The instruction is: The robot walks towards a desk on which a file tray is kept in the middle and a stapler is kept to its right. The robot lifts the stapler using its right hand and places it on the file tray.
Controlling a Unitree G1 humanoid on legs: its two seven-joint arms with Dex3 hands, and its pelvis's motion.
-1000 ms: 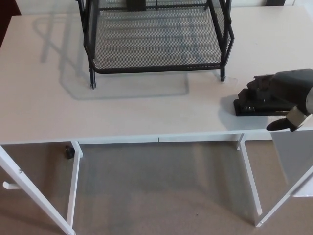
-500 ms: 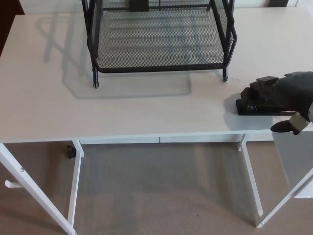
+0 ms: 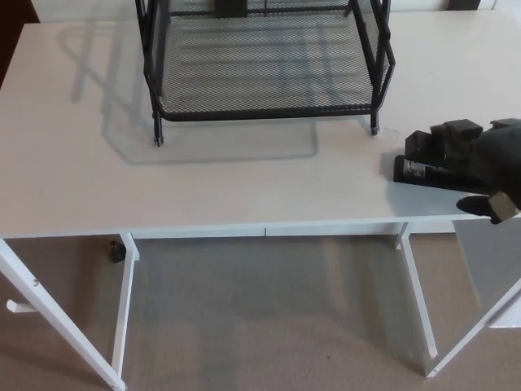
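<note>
From the head view, the black stapler (image 3: 423, 163) sits near the right edge of the white surface (image 3: 244, 179), close to the front right corner. Its long axis runs roughly along the front edge, and its free end points left. The right robot hand (image 3: 492, 159) comes in from the right and covers the stapler's right half. Its fingers are curled over the top and its thumb sits on the near side, but it isn't clamped on the stapler yet. The left end looks slightly raised, though I can't be sure. The black wire-mesh file tray (image 3: 264, 112) stands in the middle towards the back edge, to the left of and beyond the stapler, so the carry goes that way. The left robot hand isn't in sight.
</note>
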